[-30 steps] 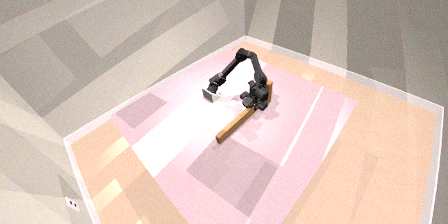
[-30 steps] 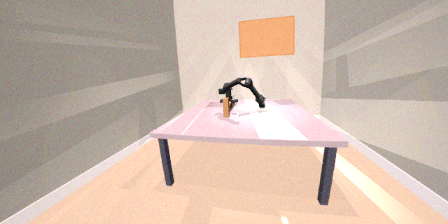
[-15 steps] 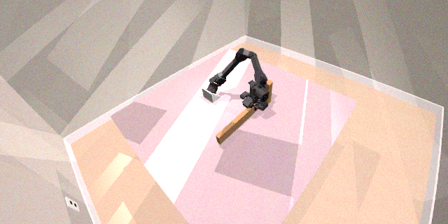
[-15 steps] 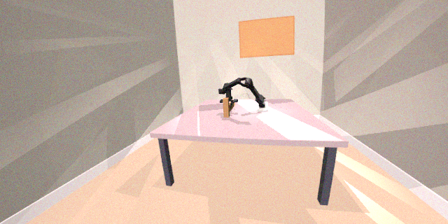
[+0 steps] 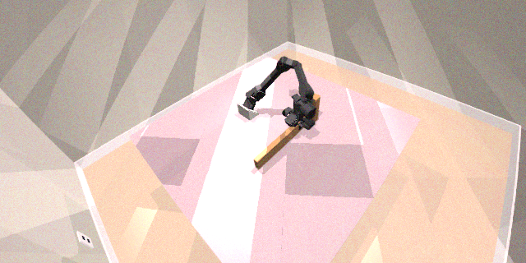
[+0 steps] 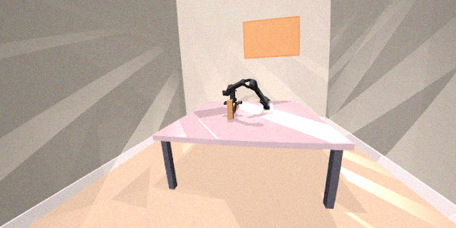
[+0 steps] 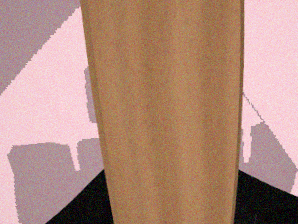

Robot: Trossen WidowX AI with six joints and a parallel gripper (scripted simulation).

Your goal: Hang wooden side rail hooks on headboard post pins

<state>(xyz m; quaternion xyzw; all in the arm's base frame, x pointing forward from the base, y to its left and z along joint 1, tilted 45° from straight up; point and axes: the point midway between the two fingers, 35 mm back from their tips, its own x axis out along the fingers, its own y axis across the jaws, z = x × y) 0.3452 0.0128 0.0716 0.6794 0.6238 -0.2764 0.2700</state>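
The wooden side rail (image 5: pixel 276 147) (image 7: pixel 167 100) stretches from under the arm down and left in the top view. Its far end is low at the table surface. My gripper (image 5: pixel 300 124) (image 7: pixel 157 161) is shut on the rail near the post end, with black fingers on both sides of it in the wrist view. The headboard post (image 5: pixel 316 102) (image 6: pixel 230 110) stands upright on the table, just beyond the gripper. The arm hides the meeting of rail and post in the top view. The hooks, pins and slot cannot be made out.
The arm's base (image 5: pixel 246 112) (image 6: pixel 267 108) stands on the pink table (image 5: pixel 320 222) (image 6: pixel 285 132), to the left of the post in the top view. The arm arches over the table between base and rail. Shadows and bright light bands cross the table.
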